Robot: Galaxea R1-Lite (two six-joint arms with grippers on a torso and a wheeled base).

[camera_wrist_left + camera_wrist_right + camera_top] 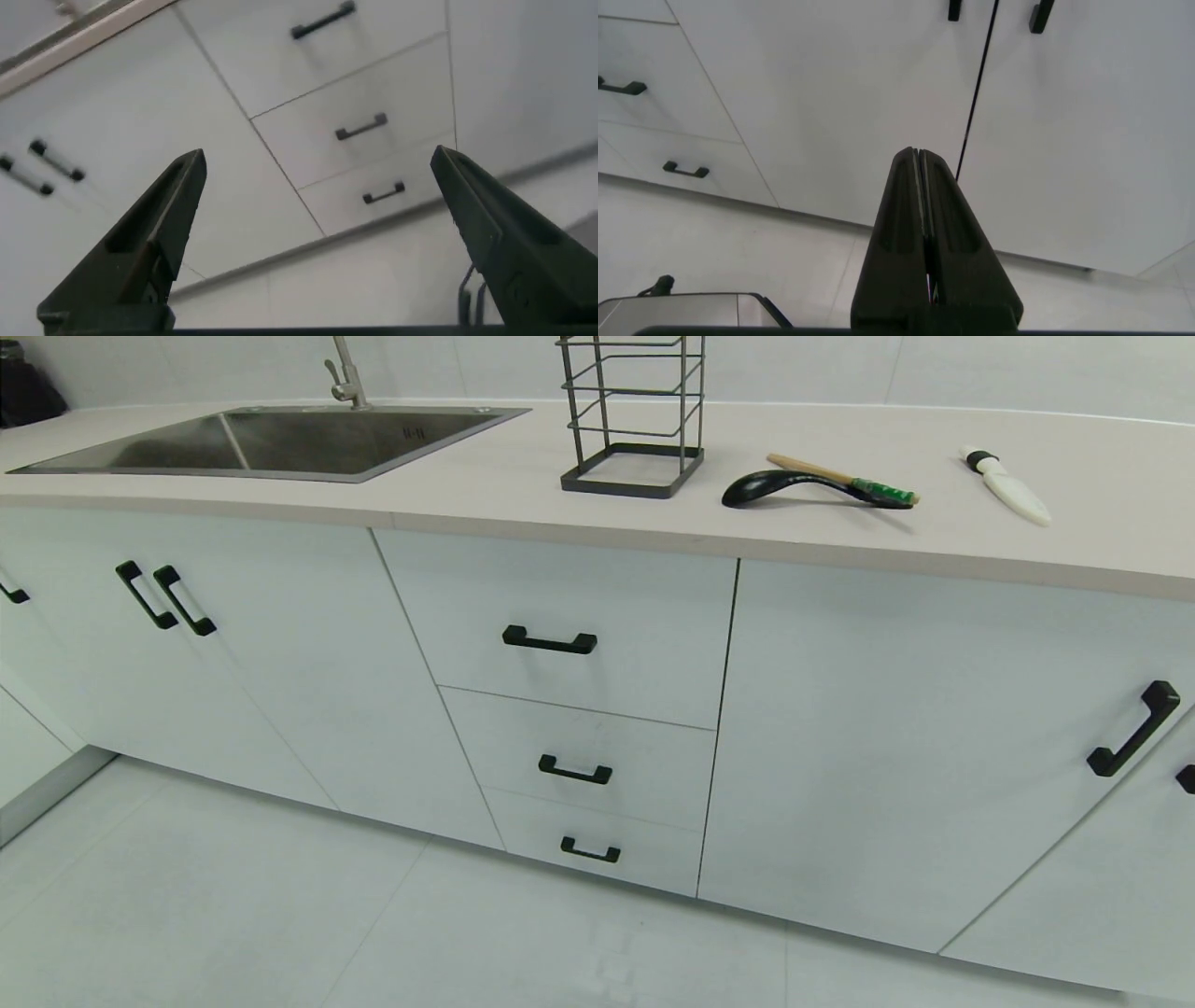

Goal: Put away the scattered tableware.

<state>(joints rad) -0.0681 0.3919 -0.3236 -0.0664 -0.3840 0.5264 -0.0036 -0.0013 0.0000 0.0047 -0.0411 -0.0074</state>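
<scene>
Two grippers come first. The left gripper [318, 243] has its fingers spread wide, and the right gripper [922, 215] has its fingers pressed flat together; both face the white cabinet front. At the centre of the head view, three drawers [579, 709] with black handles are all closed. On the countertop [467, 495] above, at the upper right, a black spoon [794, 485] lies with a wooden stick [812, 469] across its handle. A white knife-like utensil [1008, 487] lies further right, well apart. All three lie outside the wire rack [616, 489], which stands upright at the top centre. The steel sink [280, 443] is at the far upper left.
</scene>
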